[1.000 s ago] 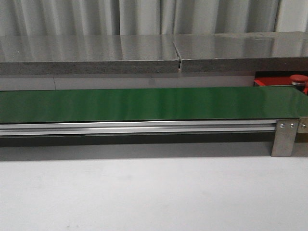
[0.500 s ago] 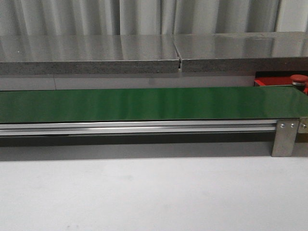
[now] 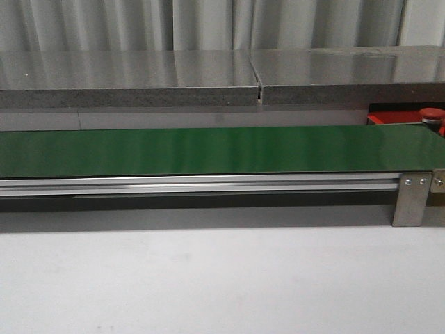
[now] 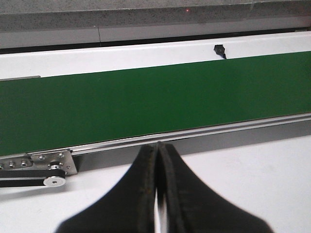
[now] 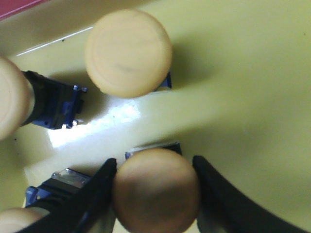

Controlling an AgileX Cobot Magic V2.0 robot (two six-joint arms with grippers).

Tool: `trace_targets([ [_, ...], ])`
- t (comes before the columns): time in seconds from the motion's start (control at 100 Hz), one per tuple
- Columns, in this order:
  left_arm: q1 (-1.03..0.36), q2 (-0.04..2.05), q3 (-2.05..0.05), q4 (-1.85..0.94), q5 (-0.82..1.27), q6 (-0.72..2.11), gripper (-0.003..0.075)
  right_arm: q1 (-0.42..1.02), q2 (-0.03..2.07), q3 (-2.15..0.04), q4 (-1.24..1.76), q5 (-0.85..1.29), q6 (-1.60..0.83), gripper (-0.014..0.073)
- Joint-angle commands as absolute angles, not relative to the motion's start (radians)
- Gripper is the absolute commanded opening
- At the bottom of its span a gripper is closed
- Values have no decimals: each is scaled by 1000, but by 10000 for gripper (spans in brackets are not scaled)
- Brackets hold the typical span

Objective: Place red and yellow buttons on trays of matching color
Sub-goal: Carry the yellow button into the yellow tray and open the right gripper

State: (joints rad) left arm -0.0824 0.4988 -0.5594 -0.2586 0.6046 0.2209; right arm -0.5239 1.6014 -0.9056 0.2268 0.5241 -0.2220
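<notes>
In the right wrist view my right gripper [image 5: 154, 161] is shut on a yellow button [image 5: 156, 191], with a finger against each side of its rounded cap, just above the yellow tray [image 5: 243, 73]. Three more yellow buttons sit on that tray: one upright [image 5: 128, 52], one lying on its side [image 5: 12, 97], and one at the frame's corner [image 5: 14, 221]. In the front view a red button [image 3: 432, 113] stands on the red tray [image 3: 389, 117] at the far right, behind the belt. My left gripper [image 4: 158, 145] is shut and empty over the white table, just short of the belt. Neither gripper shows in the front view.
A long green conveyor belt [image 3: 208, 149] on an aluminium rail [image 3: 208, 184] runs across the table, with a metal bracket [image 3: 410, 198] at its right end. A grey stone shelf [image 3: 208, 80] runs behind it. A strip of the red tray [image 5: 14, 7] borders the yellow tray.
</notes>
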Motion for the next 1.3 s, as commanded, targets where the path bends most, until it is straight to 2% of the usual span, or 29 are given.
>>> trace_targets([
  [0.0,-92,502,-587,-273,537,216,-19,-533,1567,-929,239,481,-224,-4],
  [0.22,-92,502,-587,-273,537,216,-19,-533,1567,-929,239,473,-224,307],
  [0.32,-92,502,-587,-273,537,216,-19,-533,1567,-929,239,470,-224,389],
  [0.79,-92,502,-587,-273,537,216,-19,-533,1562,-929,239,457,-224,456],
  [0.99,-92,502,-587,-273,537,216,-19,-533,1562,-930,240,458,-224,570],
  [1.29,-92,502,-587,-273,537,216,-19,-528,1480,-932,254,446,-225,565],
])
